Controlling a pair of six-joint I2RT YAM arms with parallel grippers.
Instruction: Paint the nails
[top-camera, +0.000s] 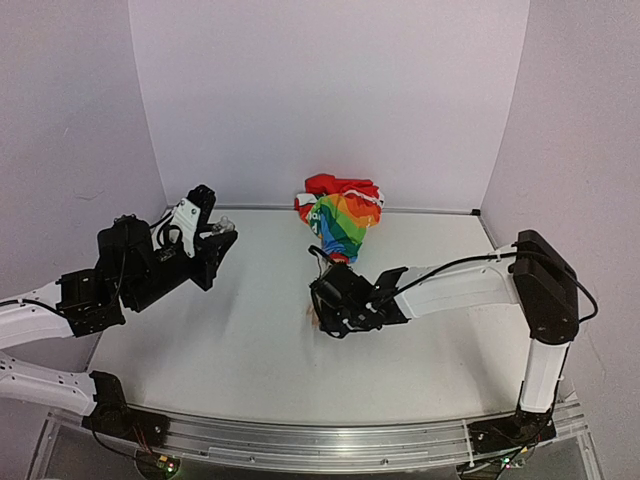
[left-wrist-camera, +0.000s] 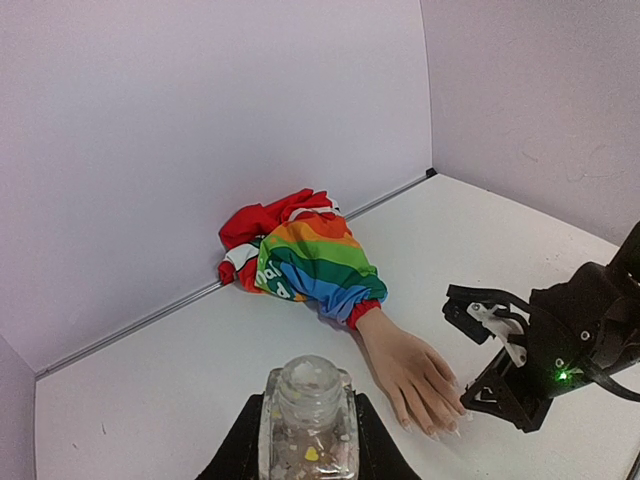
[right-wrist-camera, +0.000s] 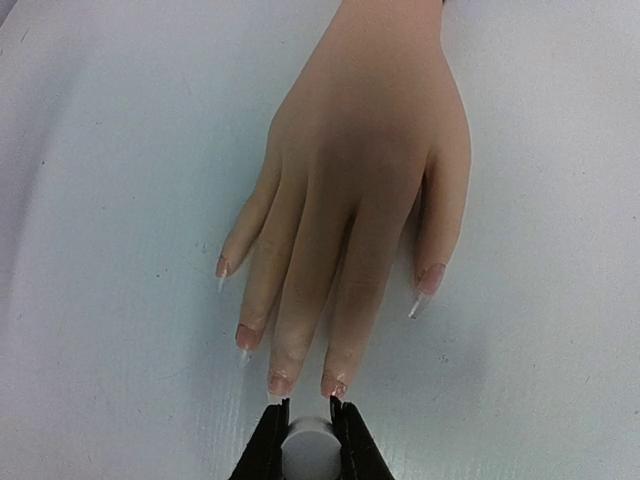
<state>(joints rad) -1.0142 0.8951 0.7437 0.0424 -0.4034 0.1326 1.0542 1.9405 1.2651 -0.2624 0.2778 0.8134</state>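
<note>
Here, the fake hand (right-wrist-camera: 360, 170) lies palm down on the white table (right-wrist-camera: 100, 200). Its rainbow sleeve (left-wrist-camera: 315, 262) is bunched up at the wrist end, and the nails (right-wrist-camera: 333, 385) are at the tips of its spread fingers. The right gripper (right-wrist-camera: 307, 415) sits just past those fingertips, pinched tight on a small white round piece (right-wrist-camera: 307, 447) very near the two middle nails. The left gripper (left-wrist-camera: 308, 445) is well apart from the hand, squeezing a little clear bottle (left-wrist-camera: 307, 395) that stands upright between its fingers.

light: bright, even | shadows: soft — faint | tint: violet | near-field: blurred
</note>
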